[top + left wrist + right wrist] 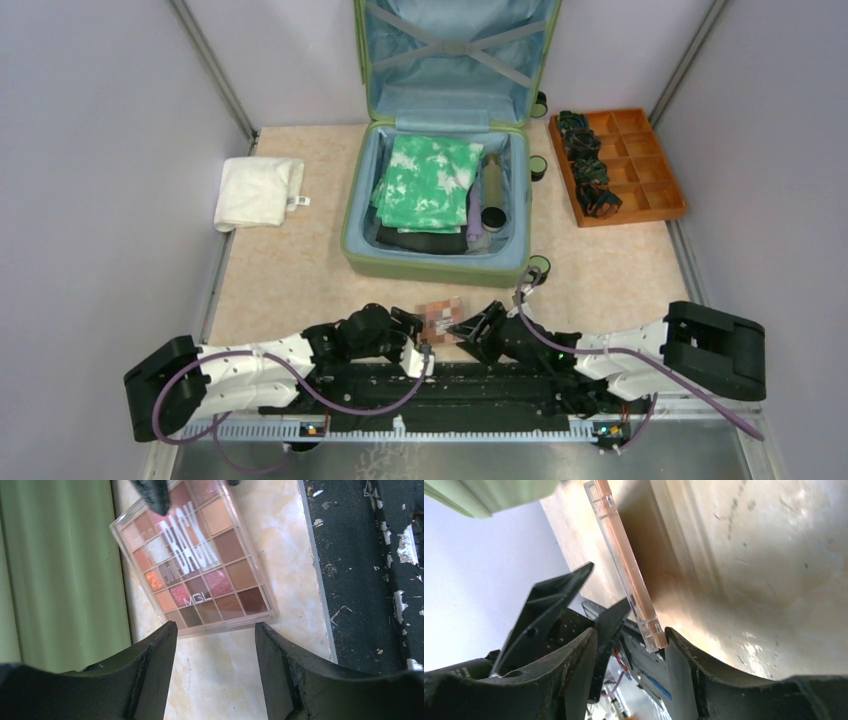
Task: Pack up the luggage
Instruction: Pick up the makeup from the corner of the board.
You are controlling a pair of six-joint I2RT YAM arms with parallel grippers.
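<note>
Matt plastic luggage [440, 268], glossy clear palette [235, 575]

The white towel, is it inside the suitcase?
No, the white towel lies on the table, left of the open suitcase.

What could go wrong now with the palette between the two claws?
The right claw has only a corner of the thin eyeshadow palette between its open jaws; the palette might slip or twist out. The palette lies near the edge of the table, so a push could slide it off.
</note>
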